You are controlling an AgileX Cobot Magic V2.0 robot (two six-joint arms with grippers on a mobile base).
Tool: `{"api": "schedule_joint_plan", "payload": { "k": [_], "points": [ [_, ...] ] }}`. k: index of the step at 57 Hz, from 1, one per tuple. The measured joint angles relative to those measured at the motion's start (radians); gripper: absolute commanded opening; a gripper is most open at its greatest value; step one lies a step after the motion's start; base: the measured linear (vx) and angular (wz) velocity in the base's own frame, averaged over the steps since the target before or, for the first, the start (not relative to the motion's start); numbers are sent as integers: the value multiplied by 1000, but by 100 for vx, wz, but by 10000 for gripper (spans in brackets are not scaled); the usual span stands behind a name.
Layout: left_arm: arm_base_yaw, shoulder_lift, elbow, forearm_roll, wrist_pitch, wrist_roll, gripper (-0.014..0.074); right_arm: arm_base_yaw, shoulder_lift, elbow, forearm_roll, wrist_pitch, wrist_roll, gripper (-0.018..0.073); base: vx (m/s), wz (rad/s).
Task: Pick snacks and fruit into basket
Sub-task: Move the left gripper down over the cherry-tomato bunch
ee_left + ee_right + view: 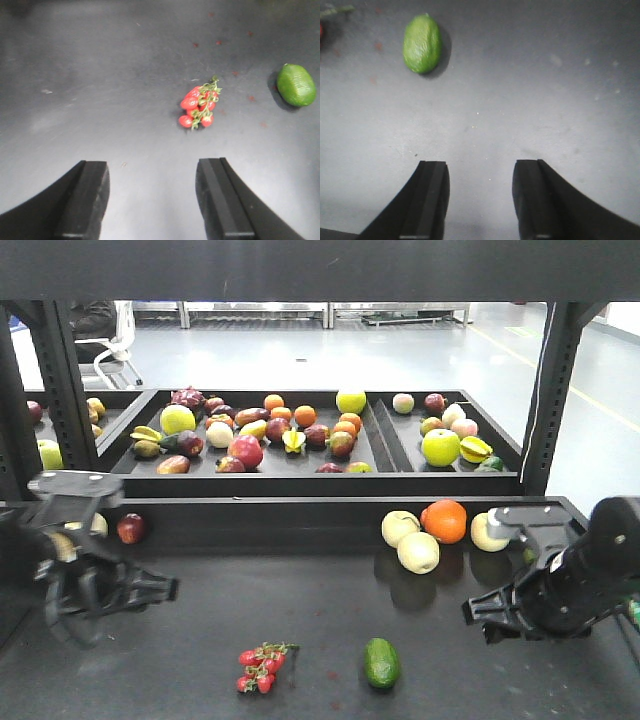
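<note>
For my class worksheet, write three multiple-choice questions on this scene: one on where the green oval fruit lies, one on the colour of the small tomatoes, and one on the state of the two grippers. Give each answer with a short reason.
1. Where is the green oval fruit?
A. On the floor
B. Hanging from a hook
C. On the dark table, beside the cherry tomatoes

2. What colour are the cherry tomatoes?
A. Red
B. Yellow
C. Purple

3. How do the left gripper and the right gripper stand?
A. Both shut on fruit
B. Both open and empty
C. One open, one shut

Answers:
1 C: the front view shows it resting on the table, near the tomatoes but not touching them.
2 A: the cluster is red on a green stem.
3 B: each wrist view shows bare table between parted jaws.
</note>
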Motion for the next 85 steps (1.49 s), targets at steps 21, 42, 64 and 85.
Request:
{"api": "schedule_joint_plan", "payload": {
  "k": [21,42,64,85],
  "points": [
    [-4,396,-346,-223,77,385,514,0,89,0,0,-14,-1,379,0,0],
    [-41,536,-397,-251,-90,559,638,0,89,-4,0,-16,-1,379,0,0],
    [-80,659,-463,-255,-68,516,629,0,89,-4,0,-15,-1,379,0,0],
    [-80,814,-680,-241,-5,415,627,0,89,-4,0,-15,-1,379,0,0]
  ]
}}
